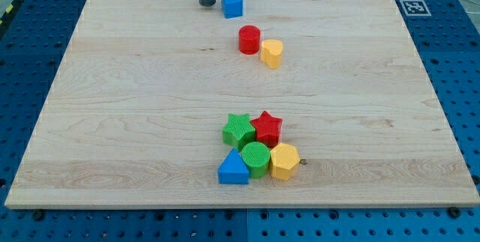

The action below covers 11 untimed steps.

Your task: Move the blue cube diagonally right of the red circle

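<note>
The blue cube (232,4) sits near the view's top, a little left of centre. The red circle (250,40) lies below and slightly right of it, a small gap apart. My tip (206,3) stands on the board just left of the blue cube, close to its left side, with a narrow gap showing between them. The rod rises out of the view's top edge.
A yellow heart-like block (271,52) touches the red circle's lower right. Near the view's bottom lies a cluster: green star (238,130), red star (267,129), green circle (256,159), blue triangle (233,169), yellow hexagon (284,160). The wooden board (112,122) lies on a blue perforated table.
</note>
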Motion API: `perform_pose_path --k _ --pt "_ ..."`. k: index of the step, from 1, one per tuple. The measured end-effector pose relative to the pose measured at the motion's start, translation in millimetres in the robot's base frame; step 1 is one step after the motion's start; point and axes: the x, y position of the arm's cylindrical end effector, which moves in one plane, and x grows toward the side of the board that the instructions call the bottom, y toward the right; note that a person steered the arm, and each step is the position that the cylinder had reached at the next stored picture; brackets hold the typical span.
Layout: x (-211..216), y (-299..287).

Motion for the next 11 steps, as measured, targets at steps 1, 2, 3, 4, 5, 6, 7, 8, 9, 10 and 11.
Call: perform_pose_path --k 1,2,3,4,5,6,7,8,9,10,11 --pt "-9.3 18.4" --pt "-9.2 45.5" --pt "-6.7 64.9" --pt "-6.7 65.2" --pt "-7.6 49.3" --pt "-3.7 46.6" --pt "16.6 60.6" --pt "18.5 63.3" --pt "18.5 63.3" --pt "19.6 63.3" --pt "19.6 63.3"
